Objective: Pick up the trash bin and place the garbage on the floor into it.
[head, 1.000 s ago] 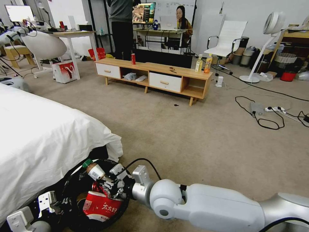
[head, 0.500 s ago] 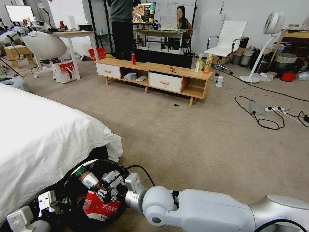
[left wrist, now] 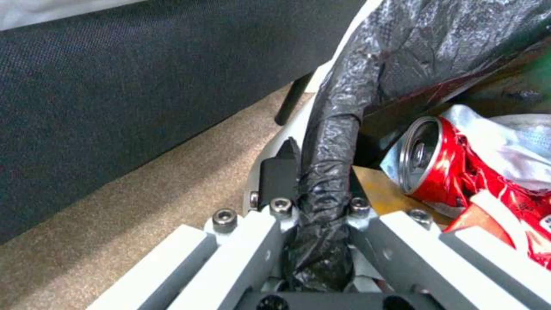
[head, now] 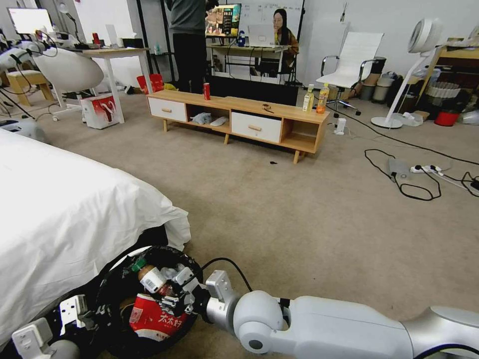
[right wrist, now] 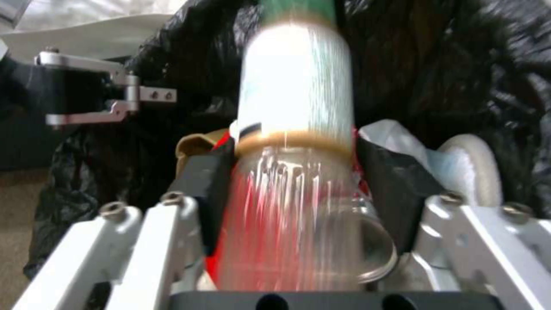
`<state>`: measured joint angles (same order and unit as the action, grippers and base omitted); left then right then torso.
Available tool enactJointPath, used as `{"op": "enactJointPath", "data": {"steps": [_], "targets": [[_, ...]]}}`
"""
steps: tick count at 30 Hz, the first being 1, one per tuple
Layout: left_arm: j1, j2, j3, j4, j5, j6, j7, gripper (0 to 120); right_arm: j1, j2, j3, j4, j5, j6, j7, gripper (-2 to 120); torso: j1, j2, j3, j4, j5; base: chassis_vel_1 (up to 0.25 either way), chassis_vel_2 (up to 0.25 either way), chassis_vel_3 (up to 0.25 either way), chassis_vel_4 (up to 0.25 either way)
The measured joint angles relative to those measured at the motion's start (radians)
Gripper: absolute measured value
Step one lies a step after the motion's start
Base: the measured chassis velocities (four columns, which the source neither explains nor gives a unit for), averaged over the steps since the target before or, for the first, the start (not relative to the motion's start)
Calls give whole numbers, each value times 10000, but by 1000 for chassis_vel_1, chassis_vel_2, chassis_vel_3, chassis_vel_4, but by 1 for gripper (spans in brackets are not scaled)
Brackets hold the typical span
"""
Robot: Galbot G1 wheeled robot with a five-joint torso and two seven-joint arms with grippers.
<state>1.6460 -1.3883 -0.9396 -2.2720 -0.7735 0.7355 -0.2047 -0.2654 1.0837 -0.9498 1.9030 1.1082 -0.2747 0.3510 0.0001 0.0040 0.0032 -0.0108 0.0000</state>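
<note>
Beside the bed, low on the floor (head: 279, 209): trash bin (head: 130, 255), black-lined, mouth tilted toward the robot.
Left gripper (left wrist: 313, 202): clamped on the bin's rim, bag plastic bunched between the jaws; it carries the bin.
Right gripper (right wrist: 298, 172): inside the bin mouth, pads either side of the bottle (right wrist: 295, 99); they have let go.
Bottle axis: runs straight out from the right gripper, green cap away, deeper toward the bag.
Key relation: bottle sits over the bin's contents, so this release should drop it inside, by my reading.
Already in the bin: snack packet (head: 157, 319), crushed red can (left wrist: 453, 172), white tissue (right wrist: 402, 133).
Obstruction: bed (head: 65, 209) overhangs the bin's far side; right forearm crosses the carpet in front.
</note>
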Motion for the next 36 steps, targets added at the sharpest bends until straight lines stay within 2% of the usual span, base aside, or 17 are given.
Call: {"op": "enactJointPath", "data": {"steps": [3, 5, 7, 8, 10, 12, 23, 36], "targets": [[11, -20, 0, -16, 3, 0, 0, 1, -2, -55, 15, 34, -12, -3, 12, 64, 0, 0, 0, 0, 0, 0, 0, 0, 0], [52, -43, 2, -56, 17, 0, -1, 1, -2, -111, 90, 90, -30, -7, 15, 77, 0, 0, 0, 0, 0, 0, 0, 0, 0], [68, -47, 1, -70, 20, -1, -1, 1, -1, -132, 120, 125, -31, -15, 16, 80, 0, 0, 0, 1, 0, 0, 0, 0, 0], [103, -63, -2, -117, 29, 0, -1, 1, -1, -201, 158, 225, -32, -23, 24, 87, 0, 0, 0, 1, 0, 0, 0, 0, 0], [116, -75, -2, -136, 33, -1, -1, 1, -4, -232, 177, 263, -32, -26, 30, 90, 0, 0, -1, 0, 0, 0, 0, 0, 0], [148, -119, 5, -175, 61, 0, -2, 1, -18, -281, 345, 369, -33, -32, 67, 99, 0, 0, 0, 0, 0, 0, 0, 0, 0], [226, -211, 23, -196, 172, -1, 52, 1, -45, -326, 736, 518, -170, 0, 93, 100, 0, 0, 0, 1, 0, 0, 0, 0, 0], [227, -229, 27, -149, 203, 0, 70, 1, -63, -362, 2035, 902, -393, 337, -13, 100, 0, 0, 0, 0, 0, 0, 0, 0, 0]]}}
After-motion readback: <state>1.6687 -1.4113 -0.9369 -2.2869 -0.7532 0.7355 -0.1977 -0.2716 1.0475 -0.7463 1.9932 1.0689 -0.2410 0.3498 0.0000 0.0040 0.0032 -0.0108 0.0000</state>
